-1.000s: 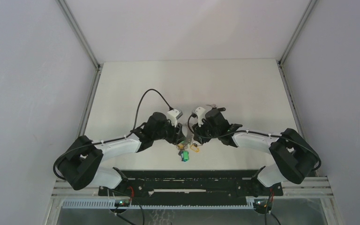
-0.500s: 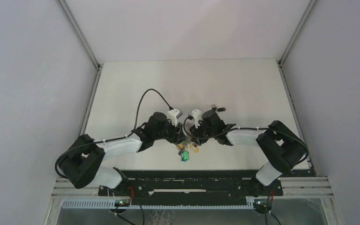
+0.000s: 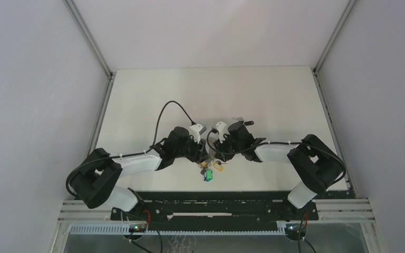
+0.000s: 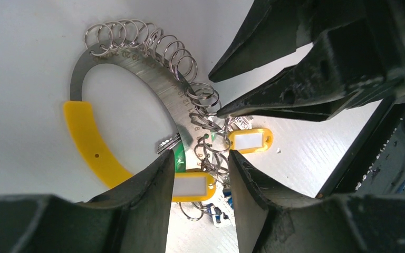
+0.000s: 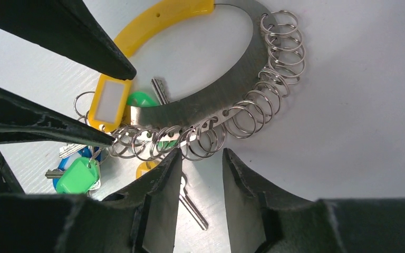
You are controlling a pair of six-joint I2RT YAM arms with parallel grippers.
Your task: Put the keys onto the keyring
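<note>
- Here, a white bench (image 3: pixel 274 95) fills the top view, with pale grey walls on three sides.
- The left arm (image 3: pixel 132 164) and the right arm (image 3: pixel 279 153) reach in from the near corners. They meet nose to nose over the front half of the bench.
- The keyring (image 4: pixel 142 74) sits between the two wrists. It is a flat steel band curved into a wide loop, closed by a yellow plastic section (image 4: pixel 92 142).
- A row of small wire rings (image 5: pixel 245 118) is threaded along the steel band, each overlapping the next.
- The left gripper (image 4: pixel 201 158) points at the crowded end of the loop. Its jaws stand apart, with a yellow tag (image 5: pixel 111 103) and a few wire rings between them. I cannot tell whether they press on the tag.
- The right gripper (image 5: pixel 200 155) faces it from the other side. Its jaws are apart, and the tips sit just beside the row of wire rings, not closed on any of them.
- The keys (image 3: pixel 208 171) are bunched at that same end of the keyring, toward the bench's front edge.
- Among them are a green head (image 5: pixel 77 176), a bit of blue, and a second yellow tag (image 4: pixel 250 140). One silver blade (image 5: pixel 194 206) shows between the right jaws.
</note>
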